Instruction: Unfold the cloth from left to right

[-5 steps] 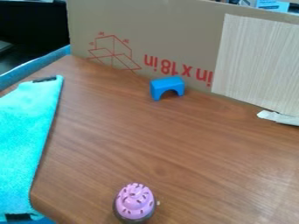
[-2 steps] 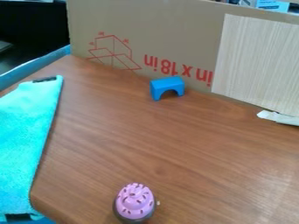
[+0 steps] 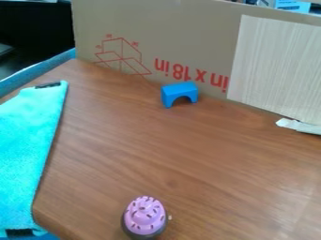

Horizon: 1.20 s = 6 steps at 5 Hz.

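Observation:
A bright turquoise cloth lies along the left side of the wooden table, running from the upper left down to the bottom left corner and cut off by the view's left edge. Its right edge is a fairly straight slanting line. Dark patches mark its top right corner and its lower end. Whether it lies in one layer or several, I cannot tell.
A blue arch block stands near the back of the wooden table. At the front is a toy cupcake with a pink top. A cardboard wall with a pale panel borders the back.

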Available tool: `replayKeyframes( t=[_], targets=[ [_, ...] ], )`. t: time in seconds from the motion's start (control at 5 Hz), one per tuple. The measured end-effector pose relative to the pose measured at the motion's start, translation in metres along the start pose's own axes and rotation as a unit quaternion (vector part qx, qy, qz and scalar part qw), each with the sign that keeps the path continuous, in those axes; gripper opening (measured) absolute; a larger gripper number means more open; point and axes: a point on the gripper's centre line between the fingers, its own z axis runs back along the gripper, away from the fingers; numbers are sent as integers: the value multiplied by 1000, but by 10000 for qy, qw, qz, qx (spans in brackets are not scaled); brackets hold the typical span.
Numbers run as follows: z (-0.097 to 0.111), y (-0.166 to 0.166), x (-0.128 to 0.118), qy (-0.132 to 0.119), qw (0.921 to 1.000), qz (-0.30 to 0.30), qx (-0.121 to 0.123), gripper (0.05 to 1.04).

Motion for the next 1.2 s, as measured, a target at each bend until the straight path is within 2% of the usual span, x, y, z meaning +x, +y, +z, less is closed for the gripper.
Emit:
replayKeyframes(
  t=[0.4,0.6,0.8,1.0,1.2],
  targets=[
    [-4,27,-9,-74,9993,345,-90,1001],
    [-13,31,-12,-43,9982,564,-208,1001],
    [-14,33,-12,-59,9977,644,-179,1001],
    [-23,33,-16,24,9969,729,-283,1001],
    [-21,34,-19,23,9966,771,-303,1001]
  ],
)
